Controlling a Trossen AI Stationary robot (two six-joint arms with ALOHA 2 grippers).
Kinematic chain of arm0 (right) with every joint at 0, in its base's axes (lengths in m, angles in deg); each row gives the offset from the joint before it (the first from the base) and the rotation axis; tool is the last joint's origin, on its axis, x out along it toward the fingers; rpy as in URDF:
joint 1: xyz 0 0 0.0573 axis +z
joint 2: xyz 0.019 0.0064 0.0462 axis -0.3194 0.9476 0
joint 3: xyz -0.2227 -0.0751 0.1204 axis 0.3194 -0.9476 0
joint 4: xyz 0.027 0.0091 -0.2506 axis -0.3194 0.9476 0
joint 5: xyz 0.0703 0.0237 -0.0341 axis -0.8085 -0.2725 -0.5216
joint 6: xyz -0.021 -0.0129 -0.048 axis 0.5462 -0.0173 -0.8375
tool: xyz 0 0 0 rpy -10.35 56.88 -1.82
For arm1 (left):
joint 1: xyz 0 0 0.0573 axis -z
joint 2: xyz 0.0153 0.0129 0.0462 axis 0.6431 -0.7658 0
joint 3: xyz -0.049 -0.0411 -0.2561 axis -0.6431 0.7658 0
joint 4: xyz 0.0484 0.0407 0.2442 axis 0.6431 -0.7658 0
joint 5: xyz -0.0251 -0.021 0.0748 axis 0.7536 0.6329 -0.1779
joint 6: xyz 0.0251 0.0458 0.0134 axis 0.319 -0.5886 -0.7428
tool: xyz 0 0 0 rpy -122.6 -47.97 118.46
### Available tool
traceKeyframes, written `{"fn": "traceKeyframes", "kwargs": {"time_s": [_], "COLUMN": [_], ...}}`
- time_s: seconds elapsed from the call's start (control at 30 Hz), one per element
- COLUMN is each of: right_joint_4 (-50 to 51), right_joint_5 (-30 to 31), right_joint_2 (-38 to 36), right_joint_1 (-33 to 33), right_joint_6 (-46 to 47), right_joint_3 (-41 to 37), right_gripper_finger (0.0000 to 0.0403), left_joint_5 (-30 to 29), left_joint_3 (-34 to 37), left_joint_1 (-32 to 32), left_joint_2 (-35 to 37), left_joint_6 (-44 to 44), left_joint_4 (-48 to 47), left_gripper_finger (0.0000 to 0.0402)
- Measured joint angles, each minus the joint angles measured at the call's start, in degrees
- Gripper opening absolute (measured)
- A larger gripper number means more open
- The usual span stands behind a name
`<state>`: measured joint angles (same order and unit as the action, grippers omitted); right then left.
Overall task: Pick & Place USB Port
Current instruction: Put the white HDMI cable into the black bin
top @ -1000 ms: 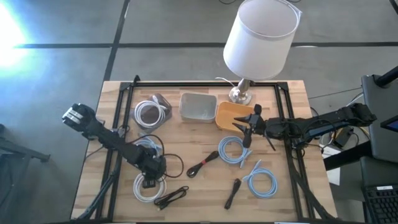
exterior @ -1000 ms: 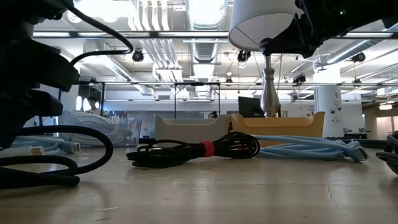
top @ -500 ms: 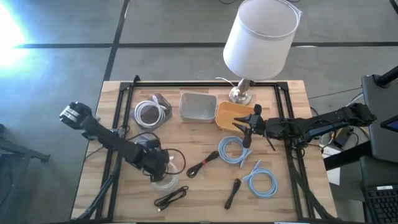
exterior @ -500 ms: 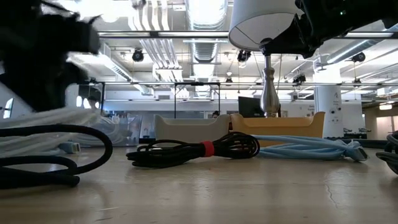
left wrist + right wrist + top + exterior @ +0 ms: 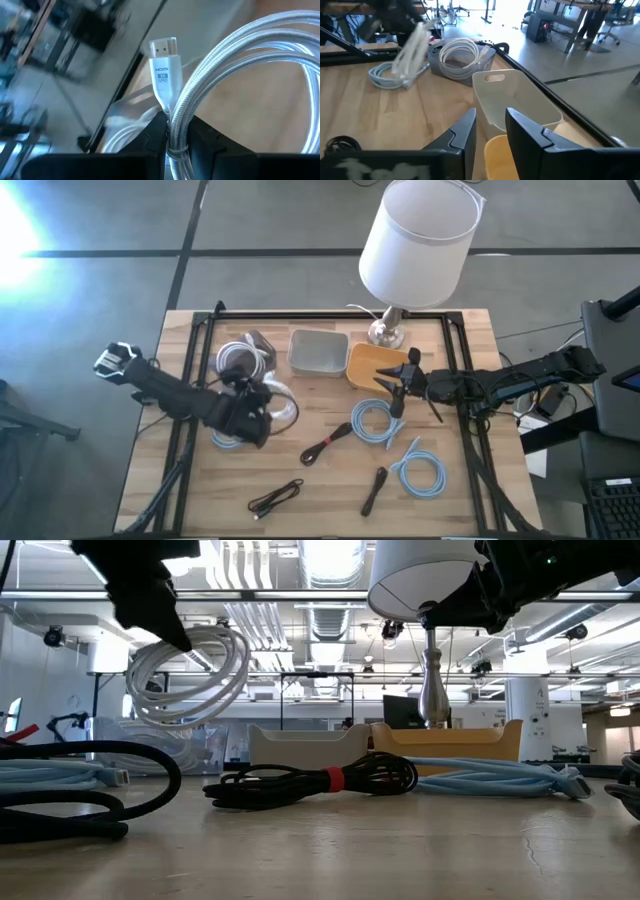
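A white braided cable coil (image 5: 277,406) with a plug marked HDMI (image 5: 164,65) hangs in the air over the table's left half, and my left gripper (image 5: 250,418) is shut on it. In the low view the coil (image 5: 190,665) hangs below the dark gripper (image 5: 150,595). My right gripper (image 5: 394,386) waits at the near edge of the yellow bin (image 5: 368,364). Its fingers (image 5: 465,131) stand apart with nothing between them. The grey bin (image 5: 318,352) stands to the left of the yellow one. My left gripper pinches a bundle of several strands of the white coil (image 5: 176,131) between its two fingers, right behind the plug. The plug sticks out past the fingertips. The rest of the coil (image 5: 195,680) hangs slack below the gripper, clear of the table.
A light blue cable (image 5: 226,439) lies under the left gripper. Two more blue coils (image 5: 375,423) (image 5: 420,472) and black cables (image 5: 325,446) (image 5: 275,497) (image 5: 374,490) lie on the near half. A holder with a white coil (image 5: 243,360) and a lamp (image 5: 415,240) stand at the far side.
My left gripper has gone up and toward the table's far edge, taking the white coil with it. The coil lay flat near the table's near edge and now hangs lifted clear below the gripper.
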<state>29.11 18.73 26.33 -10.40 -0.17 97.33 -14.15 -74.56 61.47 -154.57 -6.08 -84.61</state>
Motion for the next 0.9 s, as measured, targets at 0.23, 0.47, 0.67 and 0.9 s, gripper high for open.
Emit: {"fn": "traceKeyframes", "kwargs": {"time_s": [0.23,0.47,0.67,0.9], "right_joint_4": [3.3,3.4,3.4,3.4], "right_joint_5": [-2.8,-3.2,-3.2,-3.0], "right_joint_2": [0.0,2.8,7.2,11.9], "right_joint_1": [0.0,0.0,0.0,0.0], "right_joint_6": [3.5,3.7,3.7,3.7], "right_joint_3": [0.0,0.0,0.1,1.1], "right_gripper_finger": [0.0124,0.0143,0.0153,0.0154], "left_joint_5": [1.0,1.0,0.3,-0.4], "left_joint_3": [-2.3,-1.6,-1.3,-0.8], "left_joint_1": [-11.0,-20.2,-24.1,-27.9], "left_joint_2": [0.1,0.1,0.2,0.2], "left_joint_6": [1.6,1.8,3.4,9.1], "left_joint_4": [-6.3,-11.3,-14.9,-16.8], "left_gripper_finger": [0.0057,0.0057,0.0057,0.0057]}}
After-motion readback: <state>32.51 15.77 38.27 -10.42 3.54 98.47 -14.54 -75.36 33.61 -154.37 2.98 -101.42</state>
